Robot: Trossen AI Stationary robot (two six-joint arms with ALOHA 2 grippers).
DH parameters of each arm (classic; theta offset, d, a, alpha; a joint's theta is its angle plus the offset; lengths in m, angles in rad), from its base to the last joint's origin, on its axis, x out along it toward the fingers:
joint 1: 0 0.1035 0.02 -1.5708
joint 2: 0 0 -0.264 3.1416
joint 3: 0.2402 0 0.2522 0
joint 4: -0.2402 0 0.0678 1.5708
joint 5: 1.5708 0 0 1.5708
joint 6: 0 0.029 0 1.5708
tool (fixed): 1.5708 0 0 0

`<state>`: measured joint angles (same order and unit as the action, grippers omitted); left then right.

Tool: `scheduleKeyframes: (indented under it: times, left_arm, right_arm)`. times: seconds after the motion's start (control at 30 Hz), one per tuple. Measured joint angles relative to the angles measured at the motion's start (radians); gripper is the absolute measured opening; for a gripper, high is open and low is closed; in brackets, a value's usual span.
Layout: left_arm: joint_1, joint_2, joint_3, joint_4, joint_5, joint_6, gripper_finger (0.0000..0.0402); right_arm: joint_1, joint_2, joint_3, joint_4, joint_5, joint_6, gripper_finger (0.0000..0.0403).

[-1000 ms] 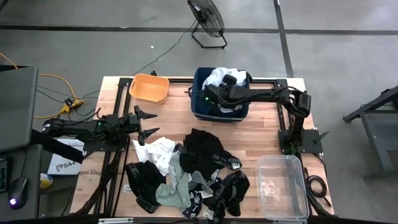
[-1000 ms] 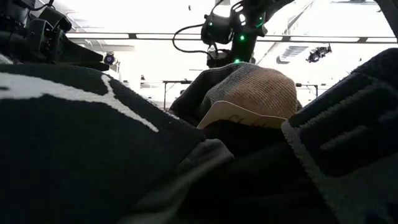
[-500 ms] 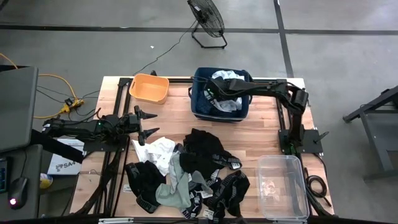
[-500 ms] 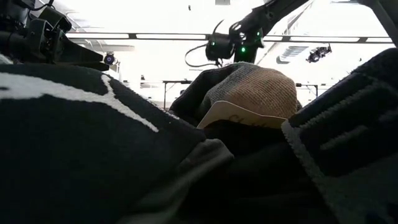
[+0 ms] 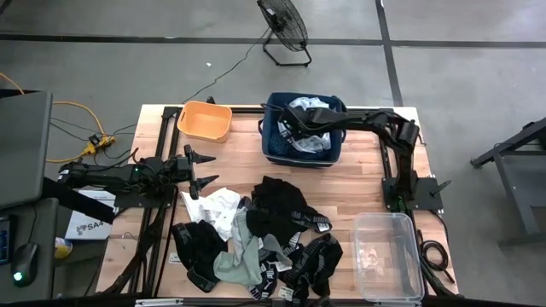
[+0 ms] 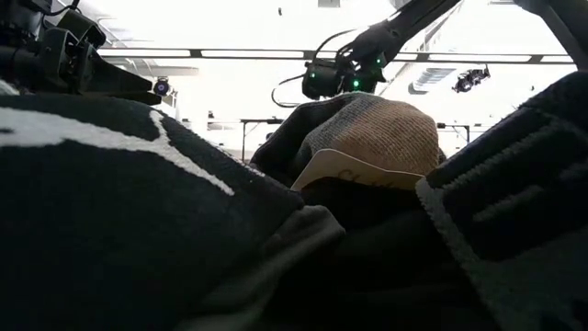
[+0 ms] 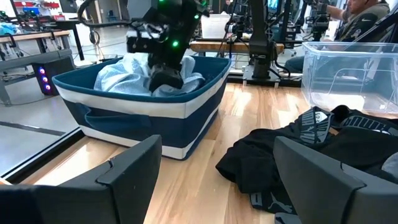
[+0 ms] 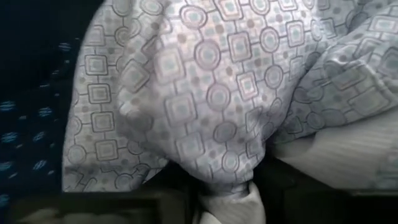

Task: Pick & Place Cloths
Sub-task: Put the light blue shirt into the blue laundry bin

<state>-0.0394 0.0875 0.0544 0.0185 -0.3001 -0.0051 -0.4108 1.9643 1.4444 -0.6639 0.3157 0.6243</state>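
Right gripper [image 5: 300, 128] down inside the navy fabric bin [image 5: 275, 147] at upper centre of the high view, fingers pinched shut on a fold of the pale blue-white shirt [image 8: 217, 93]; in the right wrist view, patterned cloth bunched to a tight gather between the fingers. Left gripper [image 5: 198, 170] waiting at left of the high view, just above the pile, fingers [image 7: 127, 171] spread wide and empty.

Remaining cloths [image 5: 256, 234] heaped at lower centre of the high view: black pieces [image 5: 281, 200], a small white piece [image 5: 217, 205], a grey-green garment [image 5: 239, 260]. All likely light, limp, prone to drag neighbours; best taken at a raised fold or bunched edge, not a flat spread.

Pale wooden table [image 5: 358, 188], smooth. Orange tub [image 5: 205, 120] at upper left, clear plastic box [image 5: 388, 256] at lower right. Grey floor around, a fan [image 5: 284, 26] at top; more workbenches behind in the left wrist view.
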Motion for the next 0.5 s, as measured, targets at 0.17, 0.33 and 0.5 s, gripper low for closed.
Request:
scheduleKeyframes:
  times: [0.17,0.33,0.5]
  left_arm:
    - [0.0,0.0,0.0,0.0,0.0,0.0,0.0305]
    - [0.0,0.0,0.0,0.0,0.0,0.0,0.0305]
    - [0.0,0.0,0.0,0.0,0.0,0.0,0.0305]
  right_arm:
    - [0.044,-0.087,-0.002,0.01,0.011,-0.027,0.0141]
    - [0.084,-0.152,-0.001,0.035,0.059,-0.03,0.0206]
    - [0.115,-0.191,-0.001,0.081,0.1,-0.05,0.0266]
